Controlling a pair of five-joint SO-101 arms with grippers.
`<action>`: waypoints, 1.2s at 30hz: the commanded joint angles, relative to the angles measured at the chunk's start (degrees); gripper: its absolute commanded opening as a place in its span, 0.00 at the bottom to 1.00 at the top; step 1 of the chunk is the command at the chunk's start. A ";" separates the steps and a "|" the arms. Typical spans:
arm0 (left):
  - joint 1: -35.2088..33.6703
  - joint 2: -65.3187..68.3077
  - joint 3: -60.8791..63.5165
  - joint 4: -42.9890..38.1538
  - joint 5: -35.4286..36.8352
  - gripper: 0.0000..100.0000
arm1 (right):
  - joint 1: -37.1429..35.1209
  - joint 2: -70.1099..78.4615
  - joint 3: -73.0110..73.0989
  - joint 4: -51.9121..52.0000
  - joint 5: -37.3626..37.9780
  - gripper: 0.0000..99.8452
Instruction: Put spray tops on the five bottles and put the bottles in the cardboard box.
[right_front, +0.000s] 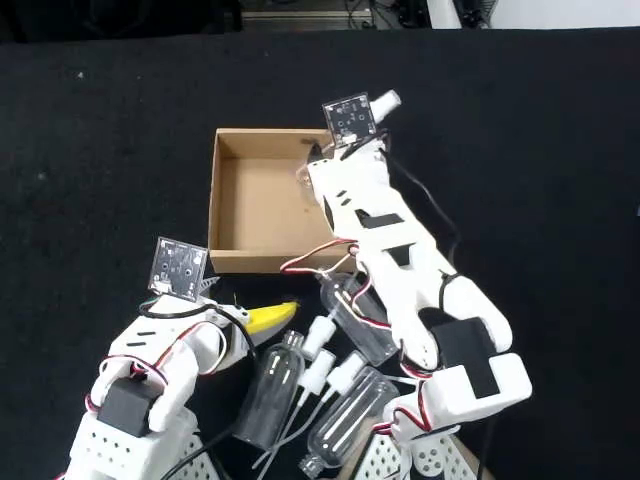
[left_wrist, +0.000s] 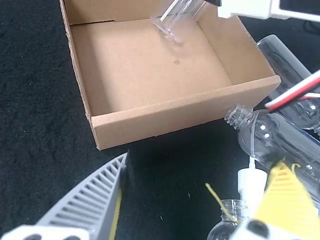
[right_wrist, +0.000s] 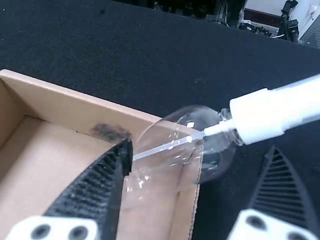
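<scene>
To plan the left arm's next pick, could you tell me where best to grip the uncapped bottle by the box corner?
Take the uncapped bottle mid-body, likely from above, across its width: it lies on its side, and that leaves the threaded neck free.

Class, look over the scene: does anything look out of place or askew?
Yes. The clear plastic bottle with a white spray top is tilted across the wall of the brown cardboard box, its neck hanging outside.

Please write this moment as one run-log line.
left gripper open, before cardboard box | right gripper over box wall | sprayer-topped bottle tilted across that wall
</scene>
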 joint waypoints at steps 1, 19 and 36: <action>-0.66 -0.88 -4.09 -0.18 0.44 0.39 | 0.62 -4.18 -1.27 0.18 0.09 0.36; -0.75 -0.88 -4.18 -0.18 0.35 0.39 | 0.62 -4.70 -12.44 25.32 -12.31 0.36; -0.92 -0.88 -4.26 -0.18 0.09 0.39 | 0.62 -14.20 -12.35 32.09 -23.38 0.36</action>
